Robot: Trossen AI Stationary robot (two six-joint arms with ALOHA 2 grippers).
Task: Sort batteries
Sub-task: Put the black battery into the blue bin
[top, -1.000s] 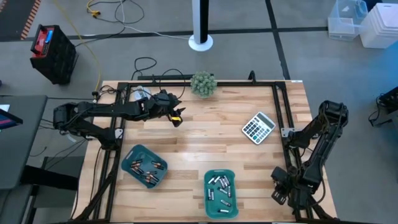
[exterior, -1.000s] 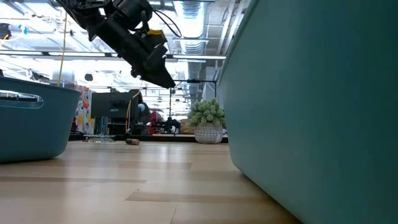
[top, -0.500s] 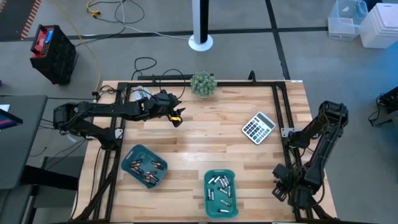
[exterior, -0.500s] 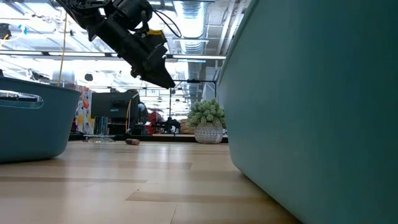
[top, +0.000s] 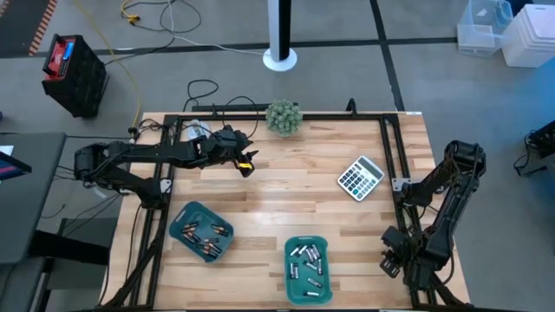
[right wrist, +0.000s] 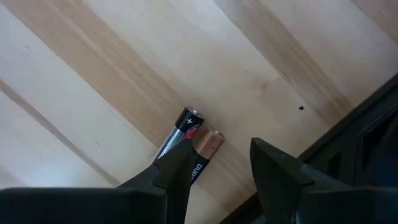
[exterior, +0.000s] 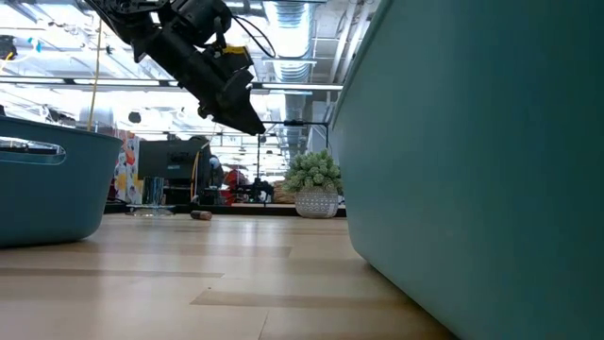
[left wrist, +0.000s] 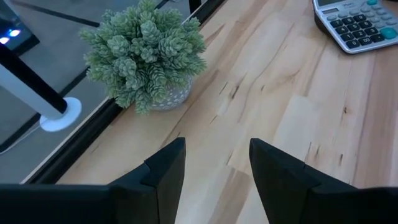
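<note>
Right gripper [top: 392, 263] has crept slightly away from the table's near edge over the last second; left arm unchanged. Right wrist view: right gripper [right wrist: 217, 165] hangs low over the wood [right wrist: 112, 74], fingers parted, nothing held; one dark battery [right wrist: 189, 146] with a coppery end and one silvery battery with a black end lie side by side just at one fingertip, beside the black frame rail [right wrist: 348, 130].

Near edge, high view: right tray [top: 290, 295] holds the silvery-white batteries [top: 309, 264]. Left tray [top: 178, 227], slightly farther back, holds the dark batteries [top: 206, 236].

Mid-table, right: calculator [top: 360, 177], well apart from both trays.

Far side: left gripper [top: 245, 165] hovers above the wood, fingers apart, empty; low view shows the left gripper [exterior: 247, 118] well clear of the surface. Plant [top: 284, 117] at the far edge, just beyond it. One small dark thing [exterior: 201, 214] lies on the far wood in low view; cannot tell what.
</note>
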